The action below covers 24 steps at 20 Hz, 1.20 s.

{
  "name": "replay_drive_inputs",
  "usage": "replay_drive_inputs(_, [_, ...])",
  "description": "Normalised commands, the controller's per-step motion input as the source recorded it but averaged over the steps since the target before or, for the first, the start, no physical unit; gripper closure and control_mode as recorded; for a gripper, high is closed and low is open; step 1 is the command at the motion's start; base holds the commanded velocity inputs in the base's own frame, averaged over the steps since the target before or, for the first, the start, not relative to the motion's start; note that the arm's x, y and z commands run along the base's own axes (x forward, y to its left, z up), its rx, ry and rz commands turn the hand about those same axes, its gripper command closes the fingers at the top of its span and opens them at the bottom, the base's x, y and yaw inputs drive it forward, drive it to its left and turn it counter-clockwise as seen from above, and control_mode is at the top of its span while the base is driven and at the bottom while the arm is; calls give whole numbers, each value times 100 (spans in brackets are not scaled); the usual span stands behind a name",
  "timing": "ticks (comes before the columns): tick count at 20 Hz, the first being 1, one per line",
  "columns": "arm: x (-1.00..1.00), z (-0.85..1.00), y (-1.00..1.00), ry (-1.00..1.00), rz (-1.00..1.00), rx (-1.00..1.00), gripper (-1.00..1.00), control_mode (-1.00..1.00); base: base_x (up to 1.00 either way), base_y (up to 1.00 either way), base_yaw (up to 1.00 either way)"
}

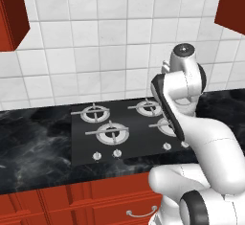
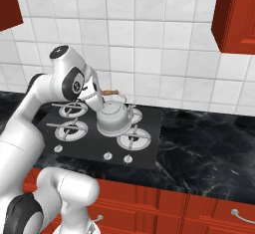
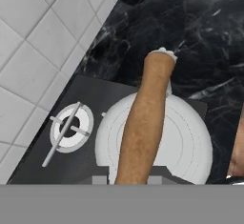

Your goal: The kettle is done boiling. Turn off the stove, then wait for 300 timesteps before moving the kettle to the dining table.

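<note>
The silvery kettle (image 2: 113,120) is over the right half of the black stove (image 2: 149,146), beside the rear right burner; I cannot tell whether it rests on the glass or hangs just above it. My gripper (image 2: 99,97) is shut on its thin orange-brown handle (image 2: 110,92) from the left. In the hand view the handle (image 3: 145,123) runs up from between my gripper (image 3: 129,178) fingers, across the kettle's round lid (image 3: 186,142). In the left base view my arm hides the kettle, and the stove (image 1: 81,145) shows its left burners bare. The dining table is out of view.
Black marble counter (image 2: 209,143) runs both sides of the stove, backed by a white tiled wall (image 2: 159,54). Red upper cabinets (image 2: 236,14) hang right and left, with a hood overhead. White knobs (image 1: 97,156) line the stove's front edge. Red drawers (image 1: 115,197) sit below.
</note>
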Motion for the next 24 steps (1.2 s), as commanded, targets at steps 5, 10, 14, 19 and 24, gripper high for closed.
replay_drive_inputs(5, [0, 0, 0, 0, 0, 0, 100, -100, 0, 0, 0])
replay_drive_inputs(10, [-3, 0, -1, 0, 0, 0, 100, 100, -5, -3, -2])
replay_drive_inputs(14, [0, 0, 0, 0, 0, 0, 100, 100, -27, -13, -18])
replay_drive_inputs(19, [0, 0, 0, 0, 0, 0, 100, 100, -24, -9, -29])
replay_drive_inputs(24, [0, 0, 0, 0, 0, 0, 100, 100, -28, -7, -38])
